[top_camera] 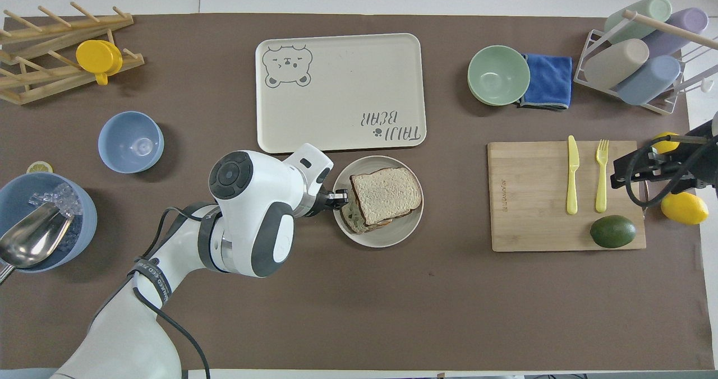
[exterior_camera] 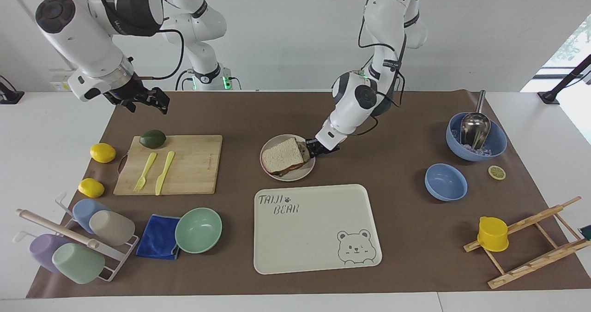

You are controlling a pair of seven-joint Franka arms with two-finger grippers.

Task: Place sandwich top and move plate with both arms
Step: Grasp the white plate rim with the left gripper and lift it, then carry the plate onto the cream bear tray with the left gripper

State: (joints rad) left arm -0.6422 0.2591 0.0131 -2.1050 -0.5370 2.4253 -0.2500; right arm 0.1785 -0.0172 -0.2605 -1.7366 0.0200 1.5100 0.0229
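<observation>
The sandwich top (exterior_camera: 282,155) (top_camera: 386,187), a pale speckled slice with a brown crust, lies on the sandwich on the small round plate (exterior_camera: 304,171) (top_camera: 404,233). The plate sits mid-table, just nearer to the robots than the bear tray. My left gripper (exterior_camera: 310,148) (top_camera: 339,198) is low at the plate's edge toward the left arm's end, shut on its rim. My right gripper (exterior_camera: 154,100) (top_camera: 634,169) hangs open and empty in the air over the cutting board's end by the lemon.
The cream bear tray (exterior_camera: 318,256) (top_camera: 336,87) lies right beside the plate. The cutting board (exterior_camera: 194,164) carries an avocado (exterior_camera: 153,138), fork and knife. A mint-green bowl (exterior_camera: 198,230), a blue bowl (exterior_camera: 445,182) and a bowl with a scoop (exterior_camera: 475,136) stand around.
</observation>
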